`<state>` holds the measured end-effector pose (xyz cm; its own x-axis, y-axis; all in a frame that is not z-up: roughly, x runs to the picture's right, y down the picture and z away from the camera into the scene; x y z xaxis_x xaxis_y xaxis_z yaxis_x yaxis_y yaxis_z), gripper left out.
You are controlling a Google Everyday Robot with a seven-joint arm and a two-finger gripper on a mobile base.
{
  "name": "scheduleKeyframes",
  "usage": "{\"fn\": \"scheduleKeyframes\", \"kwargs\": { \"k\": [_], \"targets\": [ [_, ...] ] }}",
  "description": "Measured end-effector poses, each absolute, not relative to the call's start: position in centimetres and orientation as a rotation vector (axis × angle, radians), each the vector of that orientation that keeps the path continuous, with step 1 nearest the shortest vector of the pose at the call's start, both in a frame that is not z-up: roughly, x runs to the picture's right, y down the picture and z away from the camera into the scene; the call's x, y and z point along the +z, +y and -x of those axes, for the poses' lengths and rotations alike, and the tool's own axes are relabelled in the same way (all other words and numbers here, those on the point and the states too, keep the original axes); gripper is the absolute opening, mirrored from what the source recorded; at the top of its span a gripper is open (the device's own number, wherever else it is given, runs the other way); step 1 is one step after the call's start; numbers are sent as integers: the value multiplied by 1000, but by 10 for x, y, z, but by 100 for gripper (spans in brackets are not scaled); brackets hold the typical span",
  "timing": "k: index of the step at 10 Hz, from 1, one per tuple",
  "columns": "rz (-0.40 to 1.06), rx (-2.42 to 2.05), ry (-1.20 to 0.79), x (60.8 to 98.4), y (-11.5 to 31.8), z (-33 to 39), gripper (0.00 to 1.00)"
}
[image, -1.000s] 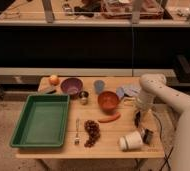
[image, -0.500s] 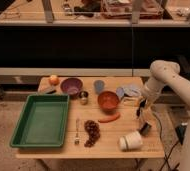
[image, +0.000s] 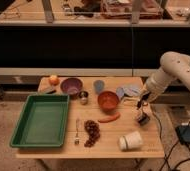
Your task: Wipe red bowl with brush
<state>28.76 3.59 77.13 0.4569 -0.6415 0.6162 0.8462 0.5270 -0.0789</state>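
The red bowl [image: 108,100] sits upright at the middle of the wooden table [image: 58,150]. My gripper [image: 140,103] hangs at the end of the white arm, to the right of the bowl and well above the tabletop. It is shut on the brush [image: 142,116], a slim dark handle pointing down with its small greyish head clear of the table. The brush is apart from the bowl, about a hand's width from its right rim.
A purple bowl [image: 71,86], steel cup [image: 83,96], orange [image: 53,79] and blue cup [image: 98,86] stand at the back. A green tray [image: 18,132] fills the left. A fork [image: 77,132], dark cluster [image: 92,132], red chili [image: 109,119] and tipped white cup [image: 130,141] lie in front.
The arm's upper part has risen and swung to the right. The gripper and brush have risen but are still right of the bowl.
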Motion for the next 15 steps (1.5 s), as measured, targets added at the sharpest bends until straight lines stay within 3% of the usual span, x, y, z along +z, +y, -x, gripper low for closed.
{"fn": "scheduleKeyframes", "kwargs": {
  "k": [10, 15],
  "targets": [
    [260, -861, -433, 695, -113, -245, 10],
    [167, -833, -480, 687, -129, -186, 10]
  ]
}}
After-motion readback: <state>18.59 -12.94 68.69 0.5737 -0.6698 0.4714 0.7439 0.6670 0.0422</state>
